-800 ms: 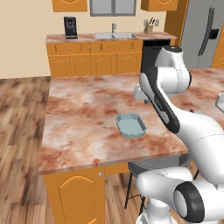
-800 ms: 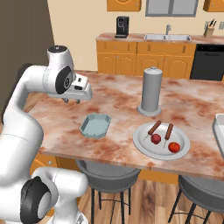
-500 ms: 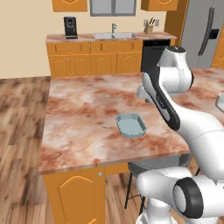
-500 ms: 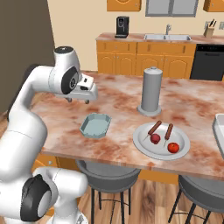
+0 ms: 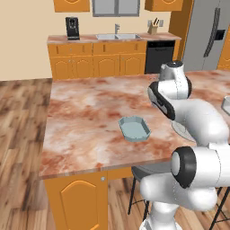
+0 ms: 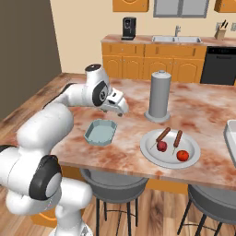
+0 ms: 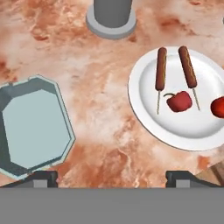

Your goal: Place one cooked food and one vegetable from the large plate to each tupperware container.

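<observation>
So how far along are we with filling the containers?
Nothing is done: both sausages and both red vegetables are on the large plate, and the pale-blue tub is empty. The white tub is cut off at the edge, contents unclear. In hand: nothing; the gripper is open above the counter. All four transfers remain.

Marble island (image 5: 85, 117), orange cabinets (image 5: 96, 63), wood floor (image 5: 20, 130), perhaps a window (image 5: 116, 6).

Two sausage sticks (image 7: 161, 72) (image 7: 188, 66) and two red vegetables (image 7: 179, 101) (image 7: 217, 106) lie on one large plate (image 7: 183, 127). One pale-blue octagonal tub (image 7: 30, 127), one white tub (image 6: 231, 138), one grey cylinder (image 6: 159, 95).
</observation>
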